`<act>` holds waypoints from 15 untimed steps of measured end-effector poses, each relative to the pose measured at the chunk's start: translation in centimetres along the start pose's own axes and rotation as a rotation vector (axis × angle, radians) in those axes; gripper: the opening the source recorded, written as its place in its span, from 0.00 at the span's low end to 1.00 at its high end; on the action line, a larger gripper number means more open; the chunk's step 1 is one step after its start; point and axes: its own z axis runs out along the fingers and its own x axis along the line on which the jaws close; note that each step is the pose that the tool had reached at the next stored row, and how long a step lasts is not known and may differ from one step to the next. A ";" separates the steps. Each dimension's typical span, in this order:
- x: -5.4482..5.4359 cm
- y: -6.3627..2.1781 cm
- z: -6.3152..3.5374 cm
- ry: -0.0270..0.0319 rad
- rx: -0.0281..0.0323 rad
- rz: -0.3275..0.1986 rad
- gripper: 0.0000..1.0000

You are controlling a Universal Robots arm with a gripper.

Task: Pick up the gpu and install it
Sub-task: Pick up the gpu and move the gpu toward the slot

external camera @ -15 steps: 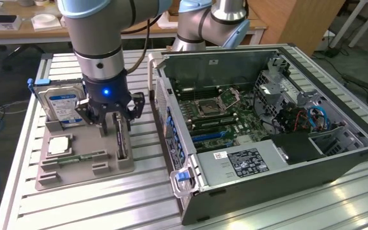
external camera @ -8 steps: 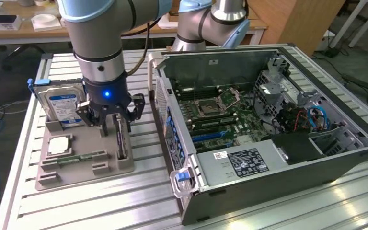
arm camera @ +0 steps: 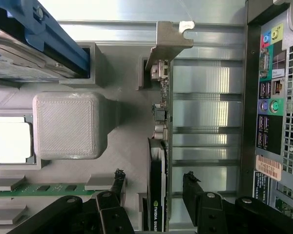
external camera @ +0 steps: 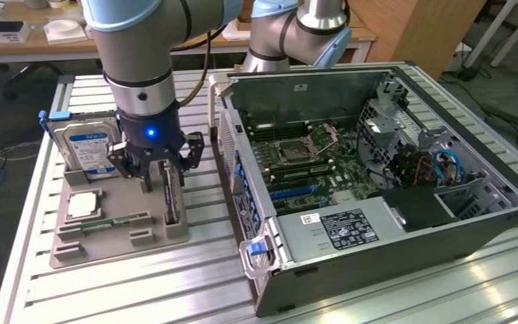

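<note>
Open computer case [external camera: 376, 169] waits; gpu [arm camera: 156, 204] not yet lifted

The case sits beside the grey parts holder [external camera: 115, 233], where the gpu stands on edge in the holder's slot. Above the holder hangs the gripper [arm camera: 154, 176], jaws spread wide either side of the card, pinching nothing.

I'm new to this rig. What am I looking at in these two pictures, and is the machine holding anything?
One picture comes from a camera off the arm; the other from a camera on the arm's wrist, looking down. The machine is a robot arm ending in a gripper. On the metal table, a grey holder carries a hard drive, a processor chip, a green memory stick and the gpu, which stands on edge. An open computer case sits at the exterior view's right. The gripper is open, one finger either side of the gpu, gripping nothing.
</note>
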 end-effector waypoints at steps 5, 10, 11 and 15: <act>0.0 0.31 0.03 0.0001 0.0001 0.000 0.59; 0.0 0.35 0.47 0.0001 0.0001 0.000 0.59; 0.0 0.35 0.47 0.0003 0.0002 0.000 0.59; 0.0 0.36 0.48 0.0002 0.0001 0.000 0.59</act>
